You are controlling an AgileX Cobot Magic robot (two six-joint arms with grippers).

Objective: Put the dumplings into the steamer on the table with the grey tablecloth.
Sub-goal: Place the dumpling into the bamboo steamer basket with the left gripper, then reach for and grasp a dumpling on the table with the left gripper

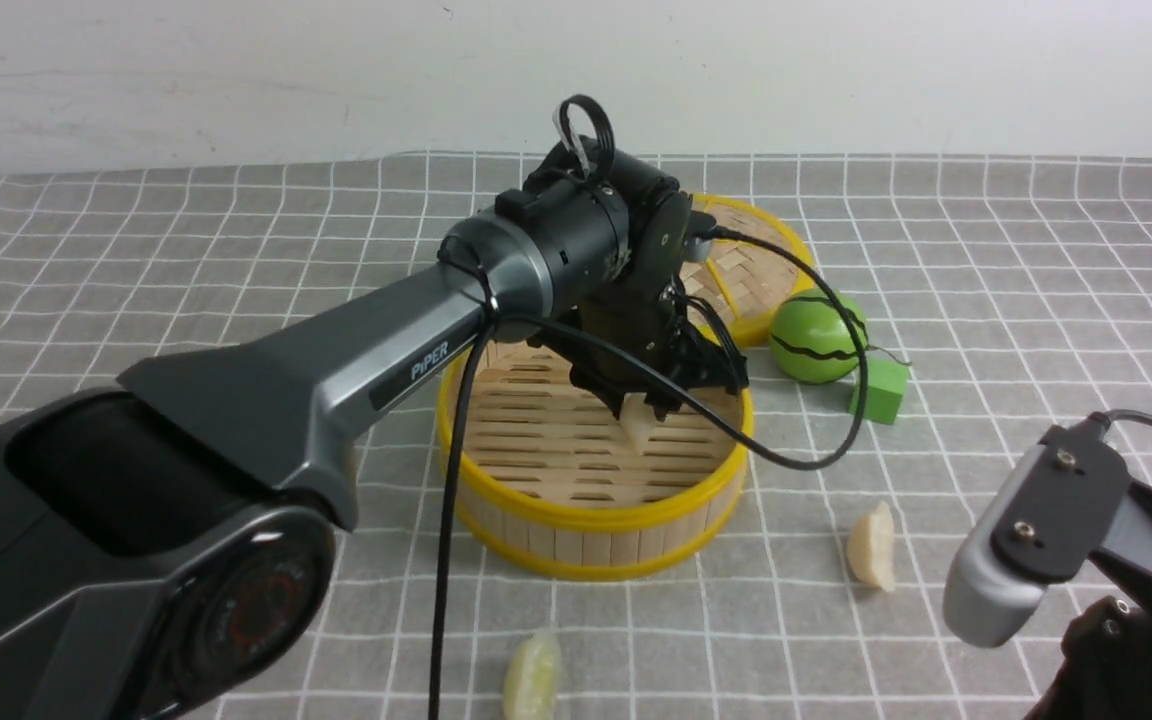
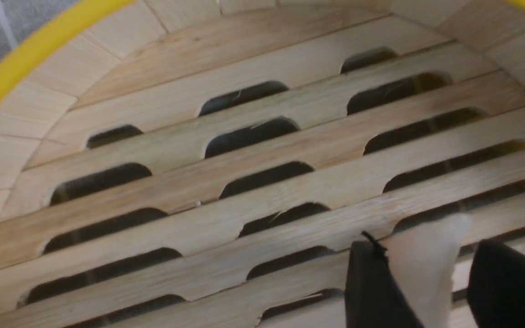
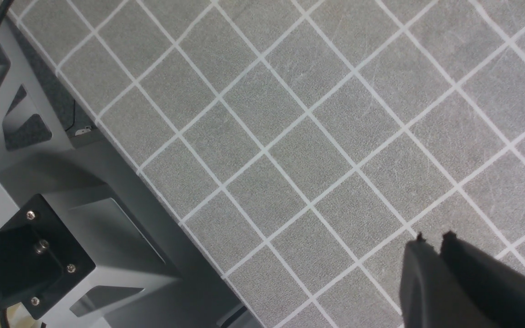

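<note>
**Left hand in the steamer, letting go of a dumpling**

My left hand (image 1: 652, 404) reaches down inside the steamer (image 1: 586, 520), below its yellow top rim. It is letting go of a dumpling (image 1: 639, 425). In the left wrist view, the two dark fingers (image 2: 372, 287) of my left hand (image 2: 422, 278) stand on either side of the dumpling (image 2: 422, 259), with the pale piece loose between them. Under it lies the slatted floor of the steamer (image 2: 176, 191), bare wood with dark slots. I cannot tell whether the piece touches the slats or hangs just above them.

The steamer stands on the desk (image 1: 86, 260), which the grey tablecloth (image 1: 1036, 300) covers. The second dumpling (image 1: 872, 546) lies on the cloth outside the steamer, to the right of my left hand and nearer to me, close to the steamer wall. The third dumpling (image 1: 533, 676) lies on the cloth nearer to me than the steamer, a little to the left of that hand.

Beyond my left hand and partly hidden by it, the woven lid (image 1: 746, 270) lies just behind the steamer. A round green fruit (image 1: 818, 337) with a dark line across it sits to the right of the hand, just beside the lid, and a small green block (image 1: 880, 390) sits beside the fruit.

My right hand (image 3: 434, 243) is well apart from all this, above bare grey tablecloth (image 3: 290, 136) near the desk edge. Its fingers are pressed together with nothing between them.
</note>
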